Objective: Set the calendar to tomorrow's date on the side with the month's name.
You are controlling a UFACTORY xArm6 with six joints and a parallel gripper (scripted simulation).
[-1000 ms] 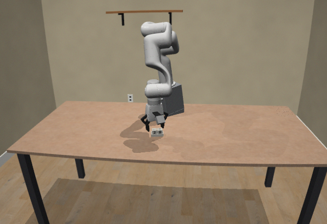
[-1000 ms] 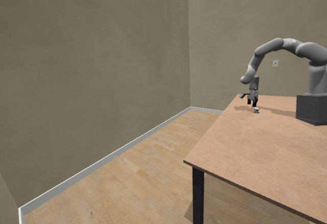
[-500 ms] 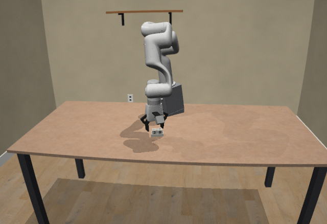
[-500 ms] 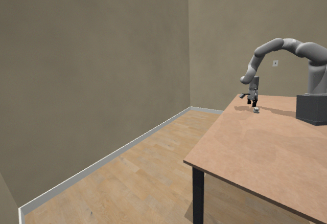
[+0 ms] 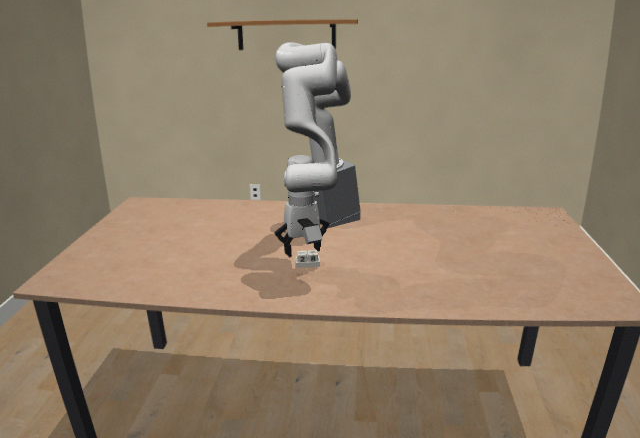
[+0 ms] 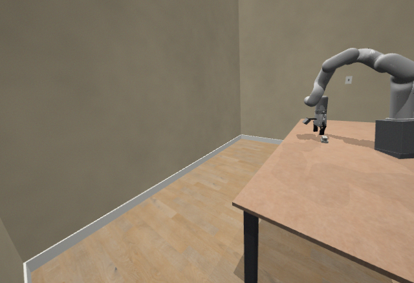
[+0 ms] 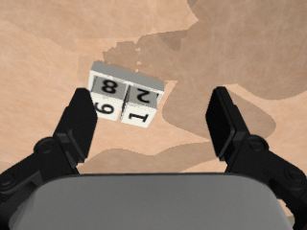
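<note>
The pale tray (image 5: 307, 264) (image 6: 324, 141) (image 7: 127, 74) lies flat on the table. Two white cubes stand side by side in it, apparently flat. In the top view, the left cube (image 5: 302, 258) (image 7: 143, 96) shows an upright 2 and the right cube (image 5: 313, 258) (image 7: 109, 87) an upright 8. In the wrist view, their top faces show 1 and 6. No month's name is readable. My gripper (image 5: 302, 250) (image 6: 318, 131) (image 7: 151, 102) is open and empty, above and slightly behind the tray in the top view. The tray is nearer the left finger in the wrist view.
The brown table (image 5: 465, 278) (image 6: 317, 189) carries the arm's dark grey base block (image 5: 343, 195) (image 6: 394, 137) behind the tray. The table's front edge (image 5: 361, 318) is beyond the tray from the base. A wall shelf (image 5: 281, 23) hangs high behind the arm.
</note>
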